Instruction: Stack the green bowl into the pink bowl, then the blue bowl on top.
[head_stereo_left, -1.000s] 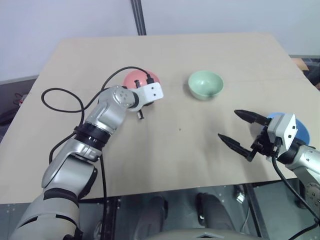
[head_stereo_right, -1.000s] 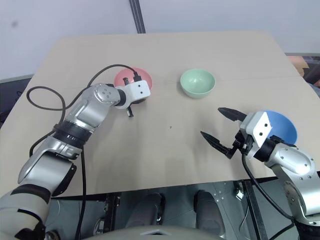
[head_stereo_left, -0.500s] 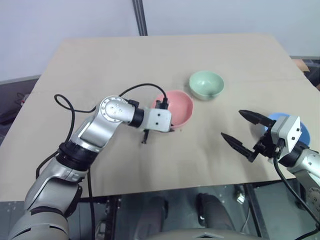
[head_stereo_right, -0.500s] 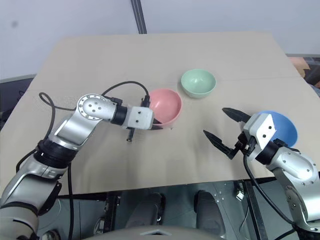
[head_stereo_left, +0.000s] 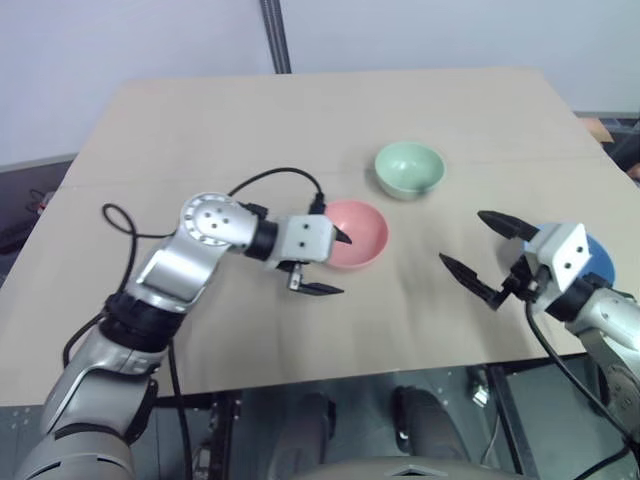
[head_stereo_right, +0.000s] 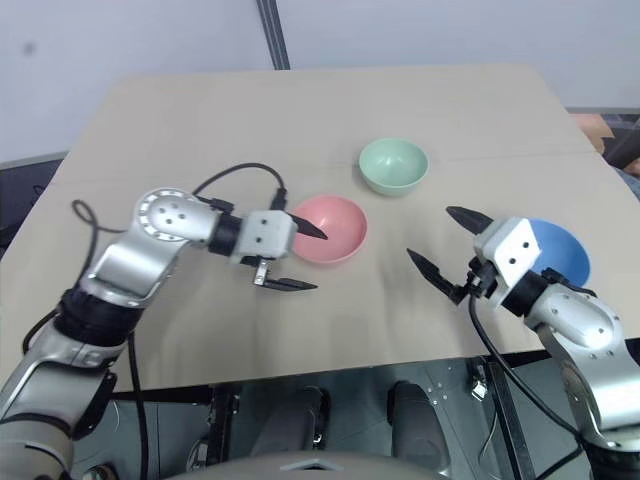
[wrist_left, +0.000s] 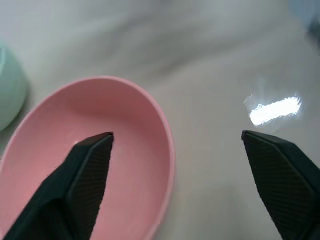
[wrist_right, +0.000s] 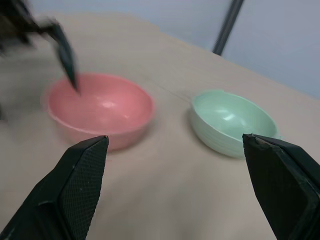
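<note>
- Left gripper (head_stereo_left: 338, 264): jaws spread wide, empty, straddling the near rim of the pink bowl (head_stereo_left: 355, 233); one finger over the bowl's inside, the other over the table (head_stereo_left: 200, 130). No grip on it.
- Right gripper (head_stereo_left: 487, 255): wide open, empty, pointing across the table toward the bowls.
- Pink bowl sits mid-table, upright, nothing in it.
- Green bowl (head_stereo_left: 409, 168) is just beyond it, apart, upright and empty.
- Blue bowl (head_stereo_right: 556, 252) is near the table's right edge, partly behind the right wrist.
- Handling guess: thin smooth plastic, light, stiff enough but slippery; likely slides if nudged.
- Best hold: pinch the rim wall, one finger inside, one outside. Green first, by its near rim.
</note>
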